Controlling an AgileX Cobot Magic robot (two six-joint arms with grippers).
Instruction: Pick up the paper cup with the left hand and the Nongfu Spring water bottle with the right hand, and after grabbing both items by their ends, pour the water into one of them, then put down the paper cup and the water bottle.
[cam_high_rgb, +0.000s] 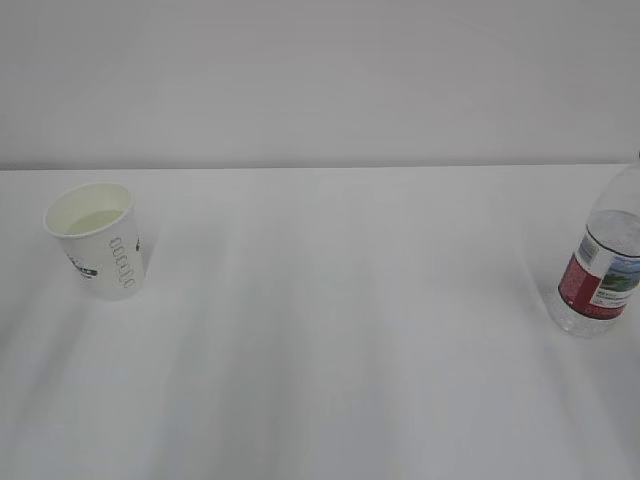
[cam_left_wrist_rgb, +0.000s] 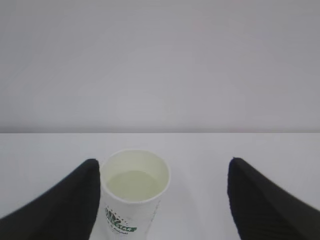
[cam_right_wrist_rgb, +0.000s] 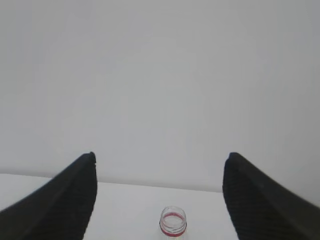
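The left claw (cam_left_wrist_rgb: 161, 200) stands with its two black fingers (cam_left_wrist_rgb: 60, 205) spread wide apart, nothing clasped between them. The right claw (cam_right_wrist_rgb: 159, 200) holds the same pose, its fingers (cam_right_wrist_rgb: 265, 200) parted just as broadly and gripping nothing (only the finger ends show in either wrist view). Neither arm appears in the exterior view.

1. The paper cup (cam_high_rgb: 97, 240) was white outside and cream inside, with a grey chain-like print and small green lettering on its side.
2. The Nongfu Spring water bottle (cam_high_rgb: 603, 265) was clear plastic, with a red-and-white label and a red neck ring.
3. The table (cam_high_rgb: 340, 330) was white, the wall (cam_high_rgb: 320, 80) pale grey.
4. The gripper fingers (cam_left_wrist_rgb: 55, 205) were black.
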